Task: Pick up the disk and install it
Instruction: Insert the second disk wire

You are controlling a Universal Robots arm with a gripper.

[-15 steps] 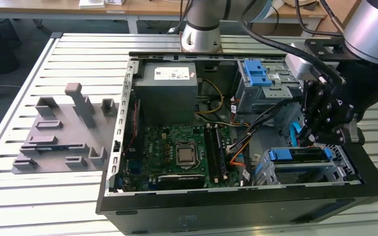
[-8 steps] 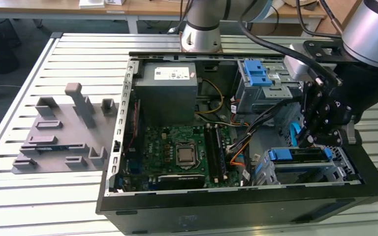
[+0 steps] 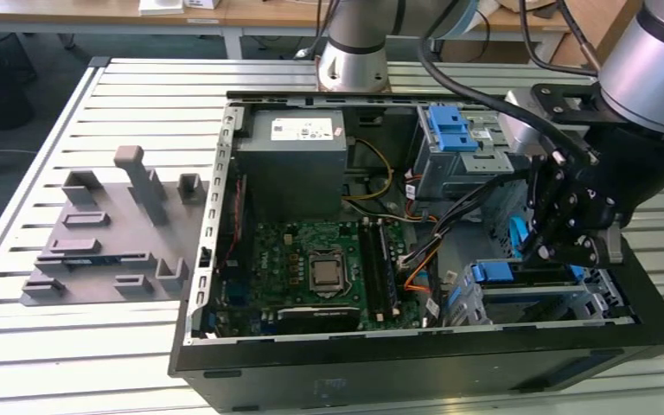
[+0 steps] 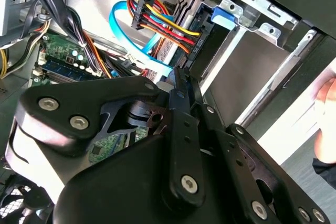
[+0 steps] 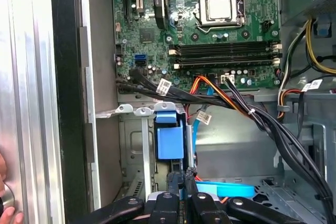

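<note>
The gripper (image 5: 186, 176), fingers together on nothing, points at the disk (image 5: 170, 142) (apparently its blue frame end) slotted in the drive bay (image 5: 137, 145) just beyond.

Robotics lab or test workshop. Open desktop computer case (image 3: 424, 346) lies on its side on a slatted aluminium work table (image 3: 136, 86), motherboard (image 3: 321, 268) and cabling exposed. Grey moulded fixture block (image 3: 113, 233) sits beside it on the exterior view's left. Industrial robot arm base (image 3: 353, 52) is mounted at the table's far edge. Wooden desks (image 3: 263, 13) and loose cables stand behind.
</note>
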